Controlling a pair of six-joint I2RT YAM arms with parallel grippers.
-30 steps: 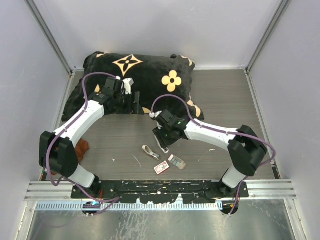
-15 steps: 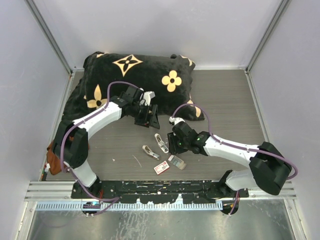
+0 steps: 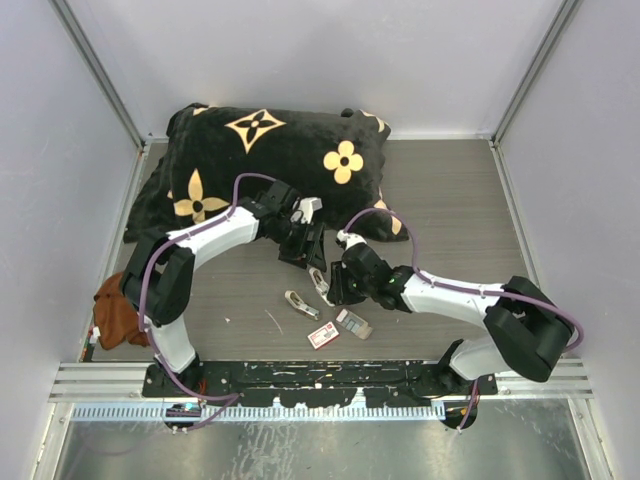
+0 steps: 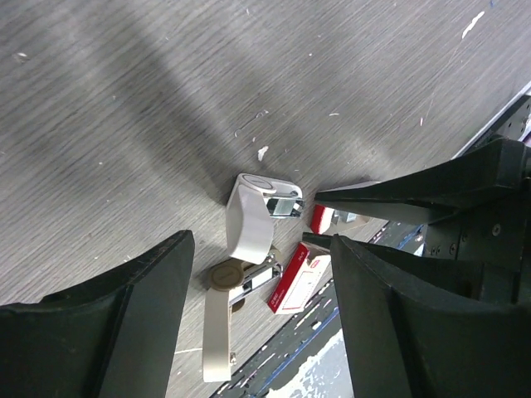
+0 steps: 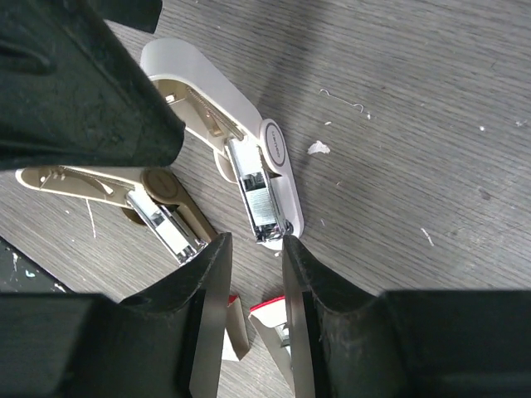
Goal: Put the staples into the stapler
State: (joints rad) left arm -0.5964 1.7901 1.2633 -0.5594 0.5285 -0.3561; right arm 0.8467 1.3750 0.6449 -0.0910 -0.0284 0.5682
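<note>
The staples are seen in 1 small grey tray close to the near edge of the worktop, about midway along it. 1 red-and-white box lies just beside it on the left. Individual strips cannot be counted.

2 staplers are counted just beyond them, 1 white stapler and 1 beige stapler. Both are flipped open with their metal channels shown. They lie close together, but whether they touch cannot be told.

The left gripper is held over the white stapler, its 2 fingers spread wide and nothing caught between them. The right gripper is set low at the white stapler's end. Its 2 fingers are drawn near each other with a narrow gap left, and nothing is seen pinched in that gap.

1 black pillow with tan flower marks is laid across the far-left corner. 1 brown cloth is bunched at the left edge.
</note>
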